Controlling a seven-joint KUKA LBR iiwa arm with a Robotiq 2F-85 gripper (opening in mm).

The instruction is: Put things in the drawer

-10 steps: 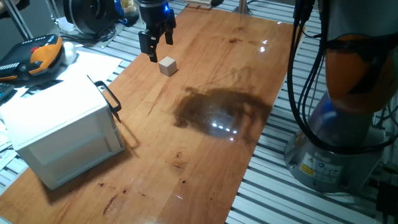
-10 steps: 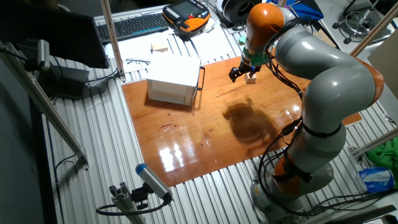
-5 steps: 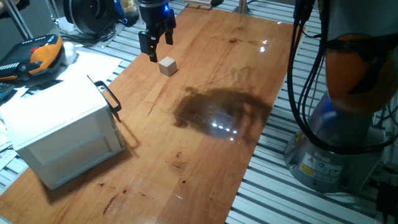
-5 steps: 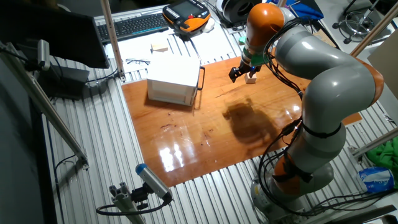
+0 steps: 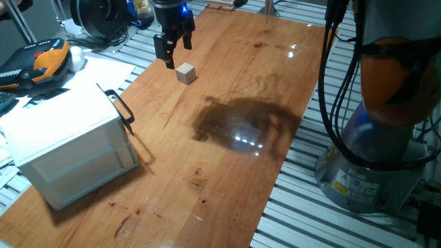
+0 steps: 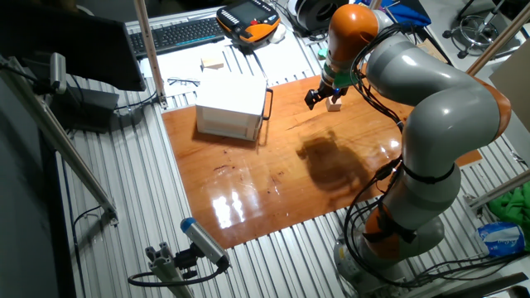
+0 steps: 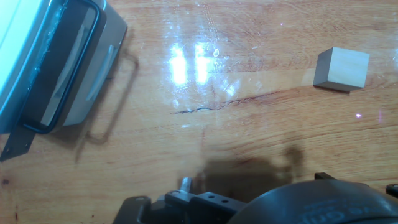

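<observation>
The small pale wooden cube (image 5: 185, 72) rests on the wooden table, near its far edge. My gripper (image 5: 178, 55) hangs high above the table, open, with nothing between its fingers. From the other side, the gripper (image 6: 316, 100) is well above the cube's height without touching it. The white cabinet (image 5: 65, 148) stands at the table's left end. The drawer's black bar handle (image 5: 121, 108) faces the cube, and the drawer front looks pushed in. In the hand view the cube (image 7: 341, 68) is upper right and the drawer handle (image 7: 62, 68) upper left.
A glossy wooden tabletop (image 5: 234, 138) lies between the cube and the cabinet. An orange-and-black pendant (image 5: 41, 62) and papers lie off the table to the left. The robot's base (image 5: 386, 151) and cables stand at the right. A keyboard (image 6: 178, 33) lies behind the cabinet.
</observation>
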